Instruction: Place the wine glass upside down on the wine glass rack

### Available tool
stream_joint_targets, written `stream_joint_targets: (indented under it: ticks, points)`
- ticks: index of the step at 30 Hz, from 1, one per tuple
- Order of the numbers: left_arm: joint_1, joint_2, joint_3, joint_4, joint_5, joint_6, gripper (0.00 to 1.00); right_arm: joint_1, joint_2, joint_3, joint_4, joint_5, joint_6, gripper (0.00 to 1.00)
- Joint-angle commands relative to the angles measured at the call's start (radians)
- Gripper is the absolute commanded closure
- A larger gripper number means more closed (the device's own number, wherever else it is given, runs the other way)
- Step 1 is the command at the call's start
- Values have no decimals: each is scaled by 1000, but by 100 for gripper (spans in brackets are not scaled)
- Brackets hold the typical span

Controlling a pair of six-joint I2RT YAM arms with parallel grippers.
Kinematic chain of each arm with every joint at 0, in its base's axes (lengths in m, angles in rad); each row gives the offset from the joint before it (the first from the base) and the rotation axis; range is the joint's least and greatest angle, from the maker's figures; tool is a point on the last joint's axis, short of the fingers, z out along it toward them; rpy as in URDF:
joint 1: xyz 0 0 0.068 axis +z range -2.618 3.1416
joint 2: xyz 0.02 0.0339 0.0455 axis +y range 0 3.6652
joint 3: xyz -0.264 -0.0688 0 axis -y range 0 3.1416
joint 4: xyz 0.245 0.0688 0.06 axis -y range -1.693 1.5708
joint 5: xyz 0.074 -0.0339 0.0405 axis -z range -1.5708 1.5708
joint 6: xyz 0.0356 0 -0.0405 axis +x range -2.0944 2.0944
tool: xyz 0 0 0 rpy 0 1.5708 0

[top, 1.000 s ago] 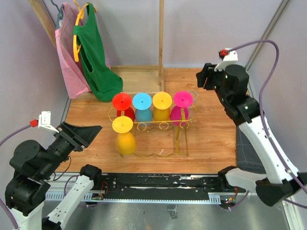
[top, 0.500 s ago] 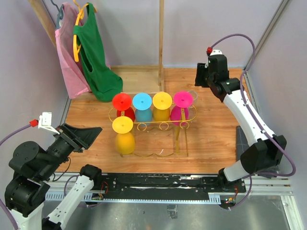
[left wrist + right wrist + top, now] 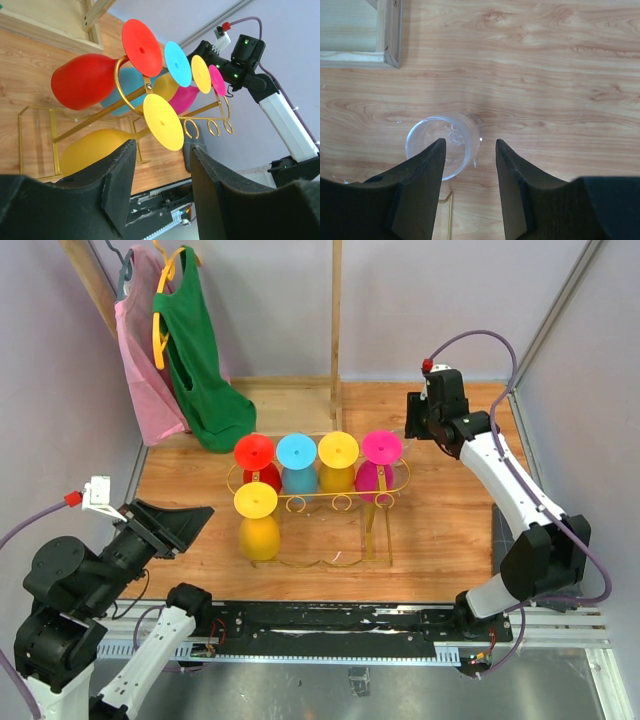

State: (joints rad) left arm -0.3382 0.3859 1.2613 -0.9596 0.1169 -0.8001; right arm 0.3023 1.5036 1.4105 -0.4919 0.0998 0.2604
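The desk (image 3: 440,530) carries the wine glass rack (image 3: 320,502). Just behind the rack's right end stands the clear wine glass (image 3: 427,142). The right tool (image 3: 469,145) hovers above it, half-open and empty; closing off-centre could topple the glass. The left tool (image 3: 162,150) is half-open and empty.

Robot lab test cell. Plain lilac wall panels (image 3: 430,300) box in a wooden table (image 3: 445,530). Black mounting rail (image 3: 340,618) runs along its near edge.
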Motion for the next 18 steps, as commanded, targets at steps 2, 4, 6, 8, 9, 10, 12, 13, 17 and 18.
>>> stream_joint_targets:
  ticks: [2, 4, 6, 8, 9, 10, 12, 13, 17, 18]
  points:
    - [-6, -10, -26, 41, 5, 11, 48, -20, 4, -39, -14, -15, -20, 55]
    - [-5, -11, -30, 42, 3, 9, 48, -19, 13, -45, -14, -21, -20, 55]
    - [-6, -12, -34, 42, 4, 5, 48, -20, 28, -44, -14, -20, -22, 55]
    - [-5, -12, -37, 43, 6, 4, 48, -19, 44, -37, -14, -25, -25, 58]
    - [-6, -14, -41, 42, 5, 2, 48, -20, 52, -35, -14, -29, -24, 59]
    - [-6, -15, -42, 43, 3, 2, 48, -19, 58, -32, -15, -32, -24, 60]
    - [-6, -16, -48, 44, 5, -1, 48, -19, 74, -29, -14, -33, -26, 63]
    - [-6, -17, -50, 45, 7, -2, 48, -20, 78, -28, -14, -34, -24, 63]
    - [-5, -17, -55, 48, 4, -6, 48, -20, 102, -18, -15, -40, -29, 68]
    - [-6, -18, -55, 48, 2, -6, 48, -20, 105, -16, -14, -42, -29, 69]
